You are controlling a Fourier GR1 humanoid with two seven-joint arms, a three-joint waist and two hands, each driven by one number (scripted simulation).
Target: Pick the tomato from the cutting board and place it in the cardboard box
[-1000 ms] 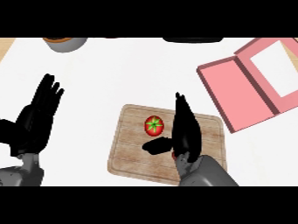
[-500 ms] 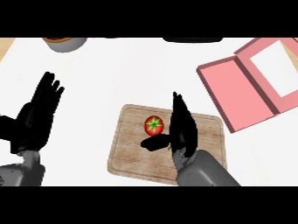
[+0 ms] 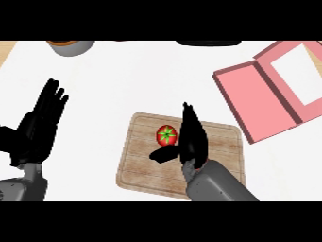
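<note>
Tomato (image 3: 166,135) on cutting board (image 3: 149,165), upper-middle of it, green stem star facing up; round, no clear long axis. Right hand (image 3: 190,140) just beside it on its right, fingers straight and together, pointing away from robot, thumb (image 3: 163,154) sticking out below tomato; not curled round it. Board edges well clear of tomato on left and top. White counter (image 3: 122,80) open btwn board and pink box (image 3: 275,90), which lies opened flat at upper right. Left hand (image 3: 39,124) at left, fingers spread, upright, resting. Grey bowl (image 3: 71,46) at top left edge.
</note>
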